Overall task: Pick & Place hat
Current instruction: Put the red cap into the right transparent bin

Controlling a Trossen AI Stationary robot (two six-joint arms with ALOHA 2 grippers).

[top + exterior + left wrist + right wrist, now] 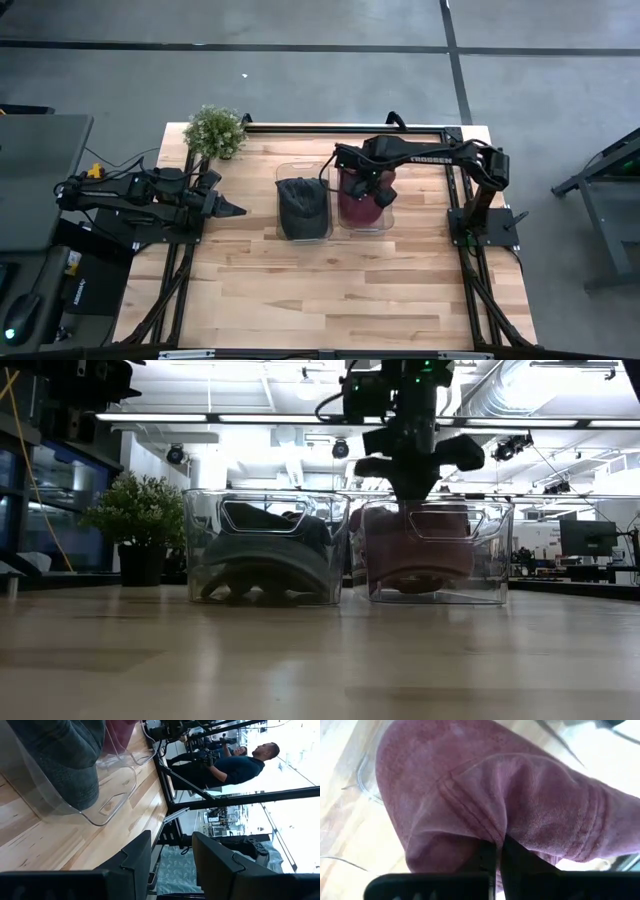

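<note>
Right wrist cam shows my right jaws (497, 852) pinched shut on the maroon hat (485, 790); overhead just shows the bin (385, 222). Left jaws (172, 857) apart, empty.

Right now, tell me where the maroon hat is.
In the high view the maroon hat lies in the right-hand clear bin, beside the bin holding the dark hat. The right tool is shut on its fabric.
</note>
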